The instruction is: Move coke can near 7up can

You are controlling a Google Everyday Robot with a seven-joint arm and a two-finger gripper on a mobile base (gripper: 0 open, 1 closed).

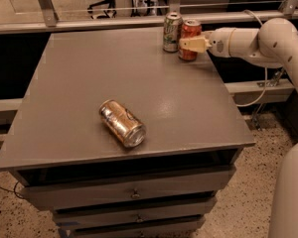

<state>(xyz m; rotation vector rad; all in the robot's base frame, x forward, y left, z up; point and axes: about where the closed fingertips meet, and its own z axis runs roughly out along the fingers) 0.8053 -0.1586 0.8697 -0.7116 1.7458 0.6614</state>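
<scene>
The red coke can (191, 29) stands upright at the far right of the grey table top (89, 83). The pale green and white 7up can (172, 31) stands upright right beside it on its left, almost touching. My gripper (189, 45) reaches in from the right on a white arm (258, 41) and sits at the coke can, covering its lower front. The can's base is on or just above the table.
A shiny gold-bronze can (122, 123) lies on its side near the table's front middle. The table has drawers (134, 195) below. A metal rail (114, 21) runs behind the far edge. The table's right edge is close to the arm.
</scene>
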